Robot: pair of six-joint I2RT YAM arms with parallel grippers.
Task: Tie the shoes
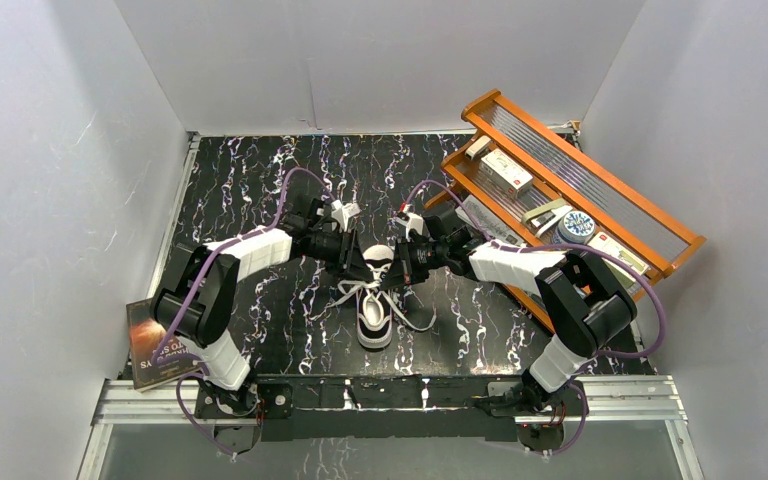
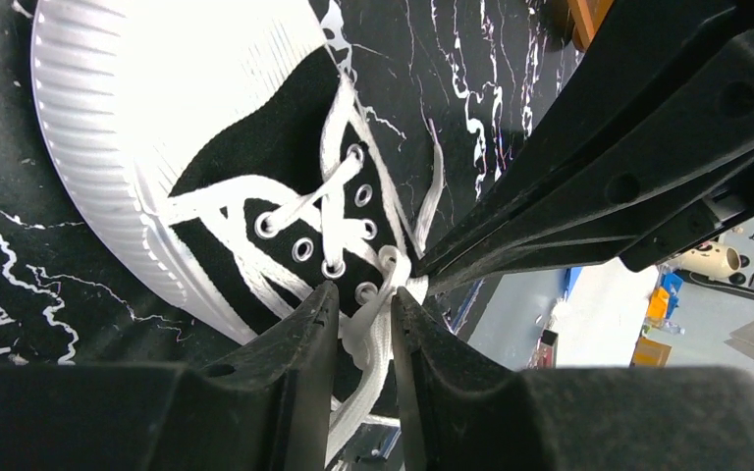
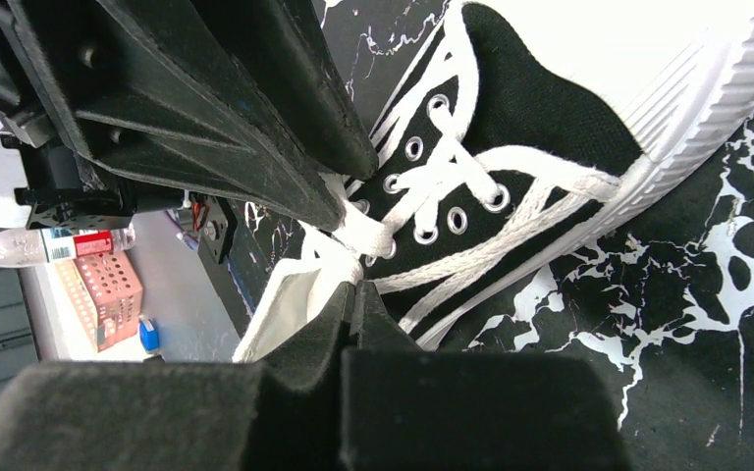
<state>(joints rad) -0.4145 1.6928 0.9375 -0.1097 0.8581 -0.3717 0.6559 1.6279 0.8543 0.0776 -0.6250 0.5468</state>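
A black canvas shoe (image 1: 375,318) with a white toe cap lies mid-table, toe away from the arm bases, its white laces (image 1: 346,292) spilling to both sides. My left gripper (image 1: 364,262) reaches the tongue area from the left. In the left wrist view the left gripper (image 2: 361,294) stands narrowly open, with a bunched lace (image 2: 385,329) running between its fingers beside the top eyelets of the shoe (image 2: 255,167). My right gripper (image 1: 402,262) comes in from the right. In the right wrist view the right gripper (image 3: 353,287) is shut on a lace (image 3: 358,235) at the top of the shoe (image 3: 550,128).
An orange wooden rack (image 1: 600,185) holding small boxes lies at the back right, close behind the right arm. A book (image 1: 150,345) leans at the front left edge. White walls (image 1: 60,150) enclose the marbled black table (image 1: 260,170) on three sides.
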